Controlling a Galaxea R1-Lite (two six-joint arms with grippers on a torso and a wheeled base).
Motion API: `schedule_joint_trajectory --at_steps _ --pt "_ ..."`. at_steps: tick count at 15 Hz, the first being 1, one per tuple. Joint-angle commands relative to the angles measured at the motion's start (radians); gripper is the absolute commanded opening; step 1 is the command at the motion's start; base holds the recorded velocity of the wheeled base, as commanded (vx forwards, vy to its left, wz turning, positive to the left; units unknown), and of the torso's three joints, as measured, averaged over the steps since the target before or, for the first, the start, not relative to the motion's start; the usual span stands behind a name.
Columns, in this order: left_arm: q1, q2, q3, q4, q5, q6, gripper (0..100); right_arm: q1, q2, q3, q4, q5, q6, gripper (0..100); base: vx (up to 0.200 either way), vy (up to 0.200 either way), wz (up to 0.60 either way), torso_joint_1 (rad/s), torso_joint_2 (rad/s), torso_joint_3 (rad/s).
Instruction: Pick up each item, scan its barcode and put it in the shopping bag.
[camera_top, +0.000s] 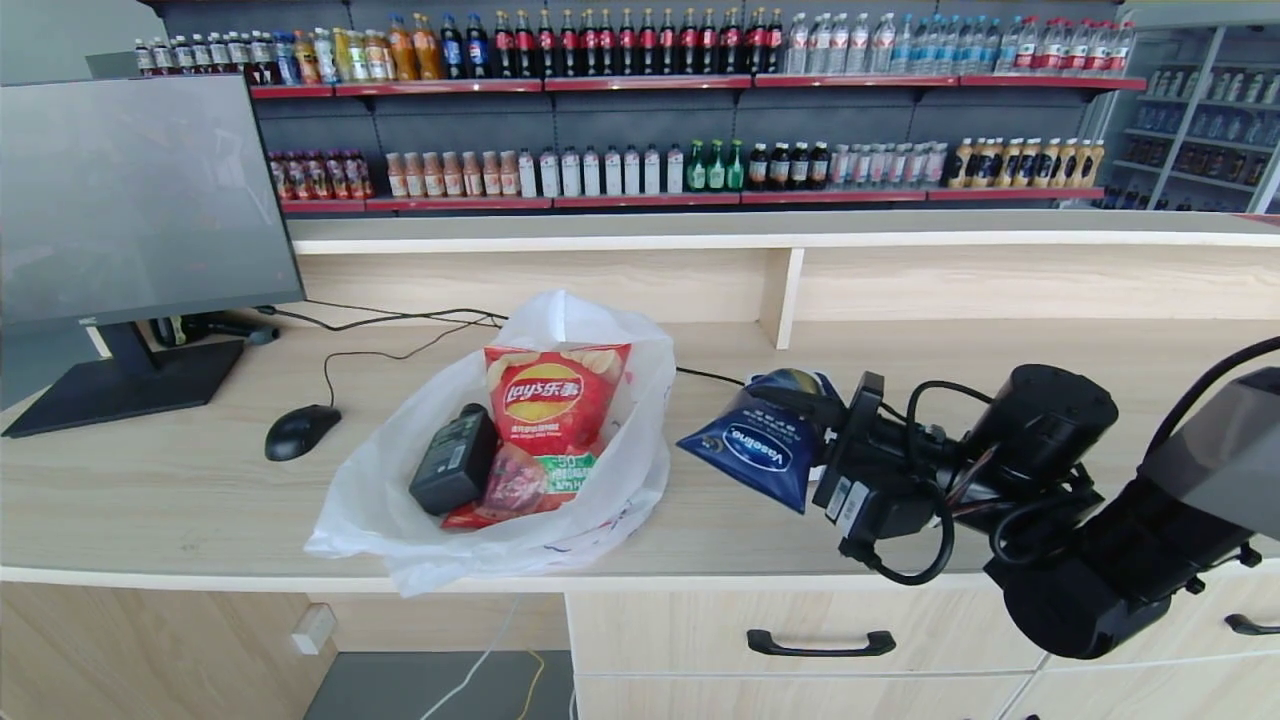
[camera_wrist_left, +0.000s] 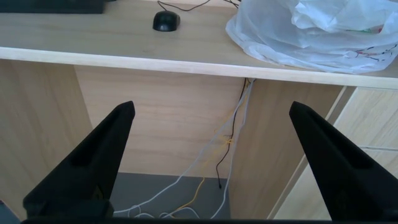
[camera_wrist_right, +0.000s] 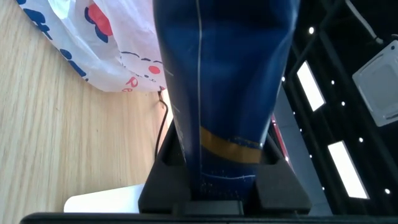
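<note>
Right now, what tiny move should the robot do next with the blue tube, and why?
Probably carry the right tool a little toward the robot's left, so the blue tube hangs over the open mouth of the shopping bag. The tool is shut on the tube right beside the bag, and chips already lie inside. I cannot tell whether it was scanned.

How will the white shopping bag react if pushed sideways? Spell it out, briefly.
Likely floppy: the shopping bag is thin, crumpled film slumped open on the counter, so a push should buckle it rather than slide it whole. Probably light itself; the chip bag and dark pack inside may anchor it somewhat. Its smooth film could slip on the wood.
</note>
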Motion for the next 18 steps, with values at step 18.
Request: schedule_joint_trajectory --at_steps 18 --pt "0.001 0.0 0.0 0.0 -0.001 0.0 100 0.048 -0.197 -0.01 -0.001 -0.013 0.312 0 0.0 0.0 0.0 0.0 0.0 0.0"
